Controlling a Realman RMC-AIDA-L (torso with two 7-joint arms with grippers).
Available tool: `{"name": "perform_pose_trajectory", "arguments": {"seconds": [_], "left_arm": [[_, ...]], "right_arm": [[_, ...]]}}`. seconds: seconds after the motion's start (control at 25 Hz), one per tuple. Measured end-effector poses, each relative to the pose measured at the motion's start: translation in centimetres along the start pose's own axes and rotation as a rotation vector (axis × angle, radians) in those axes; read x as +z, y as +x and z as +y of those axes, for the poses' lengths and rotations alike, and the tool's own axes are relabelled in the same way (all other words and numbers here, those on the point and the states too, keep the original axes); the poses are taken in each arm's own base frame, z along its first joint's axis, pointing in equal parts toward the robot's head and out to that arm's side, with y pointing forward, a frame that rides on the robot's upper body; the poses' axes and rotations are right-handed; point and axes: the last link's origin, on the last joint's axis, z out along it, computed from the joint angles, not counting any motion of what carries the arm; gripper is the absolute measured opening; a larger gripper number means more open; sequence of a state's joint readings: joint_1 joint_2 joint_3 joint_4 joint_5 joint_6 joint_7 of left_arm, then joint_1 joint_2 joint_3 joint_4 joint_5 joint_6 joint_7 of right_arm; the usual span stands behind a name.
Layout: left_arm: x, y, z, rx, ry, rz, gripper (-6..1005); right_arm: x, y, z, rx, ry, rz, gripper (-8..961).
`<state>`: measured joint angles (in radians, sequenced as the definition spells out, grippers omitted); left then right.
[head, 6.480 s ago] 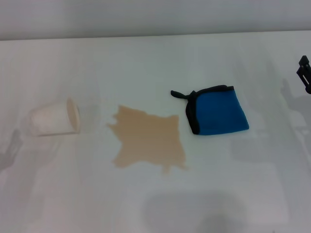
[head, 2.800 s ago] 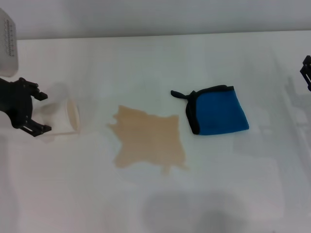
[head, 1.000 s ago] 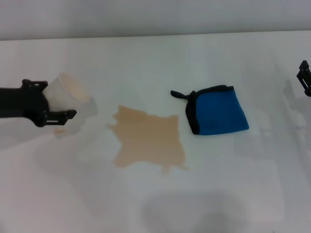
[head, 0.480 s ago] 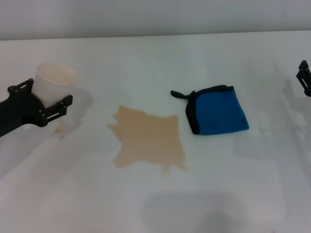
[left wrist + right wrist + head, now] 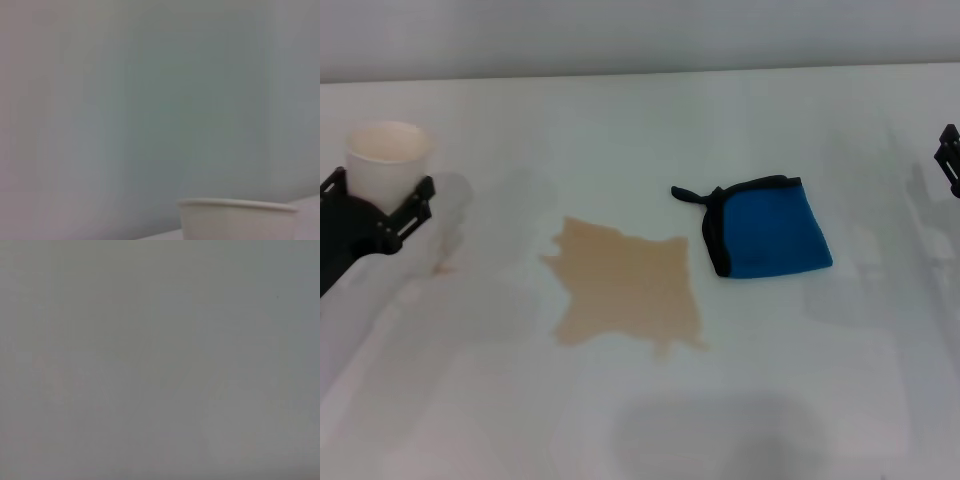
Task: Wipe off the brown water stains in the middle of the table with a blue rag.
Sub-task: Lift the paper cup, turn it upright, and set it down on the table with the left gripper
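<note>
The brown water stains spread as a tan puddle in the middle of the white table. Just to the right of the puddle lies the folded blue rag, black-edged with a small loop at its far left corner. At the far left my left gripper is shut on a white paper cup, which it holds upright; the cup's rim shows in the left wrist view. My right gripper sits at the right edge of the head view, well to the right of the rag.
A faint tan smear marks the table below the cup. The table's far edge meets a grey wall. The right wrist view is a plain grey field.
The left gripper has taken the tipped cup, turned it upright and carried it left and toward the back. Rag, puddle and right gripper are as before.
</note>
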<state>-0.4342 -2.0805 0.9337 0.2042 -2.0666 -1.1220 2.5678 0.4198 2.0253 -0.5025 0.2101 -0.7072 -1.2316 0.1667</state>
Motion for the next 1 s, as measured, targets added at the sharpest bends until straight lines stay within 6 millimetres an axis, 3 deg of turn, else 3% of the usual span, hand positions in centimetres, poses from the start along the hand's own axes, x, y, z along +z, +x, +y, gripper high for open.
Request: {"name": "perform_pose_trajectory", "arguments": {"seconds": [0.32,1.0], "left_arm": [[0.6,-1.2,-0.4,-0.109,0.121,-0.042,718],[2.4,-1.5,0.2,-0.117,0.115,-0.109,724]], "right_arm": [[0.1,-0.1,-0.1,-0.005,0.001,0.000,827],[0.3,0.1,0.3,0.001,-0.005,0.010,826]]}}
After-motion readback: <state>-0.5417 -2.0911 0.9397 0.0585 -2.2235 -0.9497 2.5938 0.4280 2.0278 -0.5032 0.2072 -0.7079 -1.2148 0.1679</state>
